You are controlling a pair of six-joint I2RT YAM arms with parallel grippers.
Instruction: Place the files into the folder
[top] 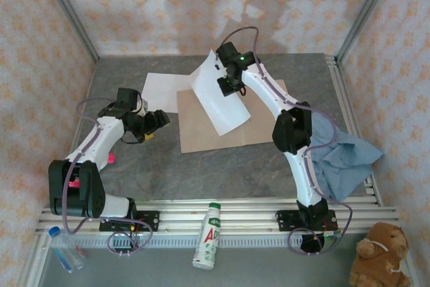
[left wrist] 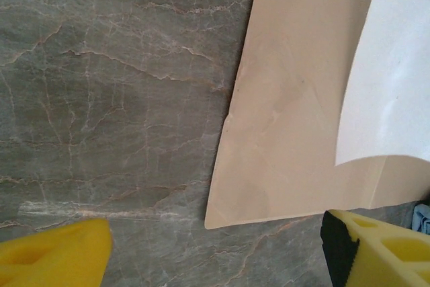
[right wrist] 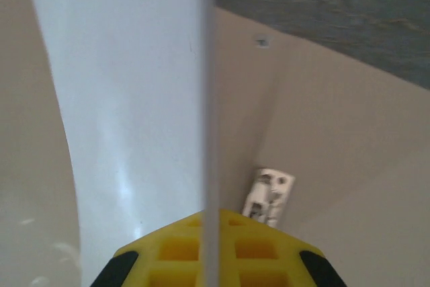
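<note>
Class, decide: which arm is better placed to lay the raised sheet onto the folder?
Right: its jaws are shut on the raised sheet above the folder. The left jaws stand open and empty near the folder's left edge.

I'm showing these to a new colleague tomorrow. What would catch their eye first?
First comes the white sheet, lifted and curling above the tan folder in the middle of the table, pinched in the right pincer. Next come the second sheet, lying flat by the folder's far left corner, and the left pincer, open beside the folder's left edge.
</note>
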